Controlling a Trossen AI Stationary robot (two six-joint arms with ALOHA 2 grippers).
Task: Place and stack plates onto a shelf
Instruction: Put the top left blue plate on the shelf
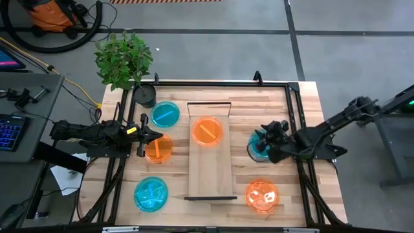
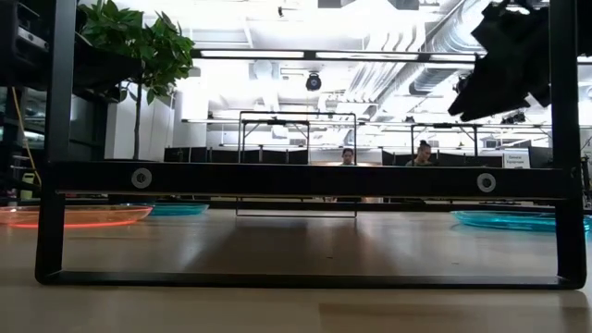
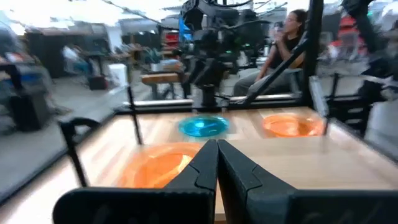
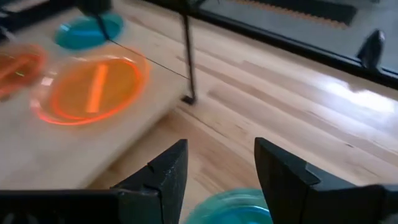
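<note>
Upper left of the high view, pot: black plant pot (image 1: 145, 96) with a leafy plant, on the wooden surface (image 1: 304, 103).
Left jaws: left gripper (image 1: 143, 136) pressed together, its tip over the edge of an orange plate (image 1: 159, 149).
Nearby plates: cyan plate (image 1: 165, 114) above it, another cyan plate (image 1: 151, 193) at lower left; all round, translucent plastic.
Centre: long light-wood shelf (image 1: 210, 171) with dark end rails, carrying one orange plate (image 1: 207, 131).
Right jaws: right gripper (image 1: 263, 145) spread, directly above a cyan plate (image 1: 256, 150).
Lower right: orange plate (image 1: 261, 195), apart.
</note>
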